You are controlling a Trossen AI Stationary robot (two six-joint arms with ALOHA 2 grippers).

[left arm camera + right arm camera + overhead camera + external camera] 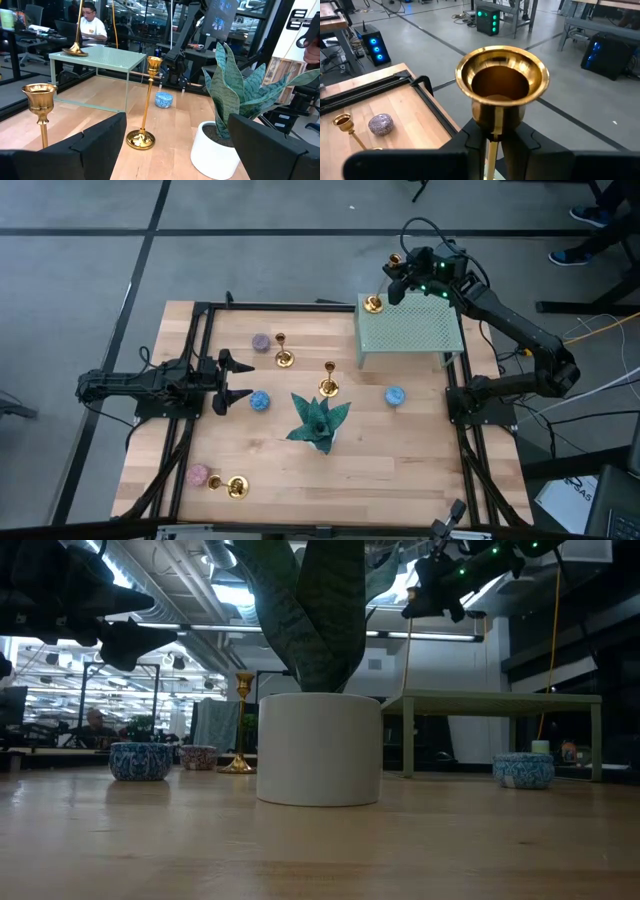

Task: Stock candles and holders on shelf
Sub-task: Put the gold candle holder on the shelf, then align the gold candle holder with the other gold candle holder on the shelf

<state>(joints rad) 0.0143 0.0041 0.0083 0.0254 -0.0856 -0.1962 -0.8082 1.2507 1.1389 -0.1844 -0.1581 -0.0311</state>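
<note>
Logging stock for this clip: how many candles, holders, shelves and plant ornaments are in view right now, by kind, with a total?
Candles: 4, two blue, one mauve-grey, one pink
Holders: 4, three on the table, one on the shelf in the right gripper fingers
Shelf: 1
Teal plant ornament: 1
Total: 10

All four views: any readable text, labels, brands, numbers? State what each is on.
No text reads clearly.
White sign, left wrist view: black marks, too blurred to read.
White carton on the floor, high view: print too small to read.
Gold holder, shelf: no markings visible.
</note>
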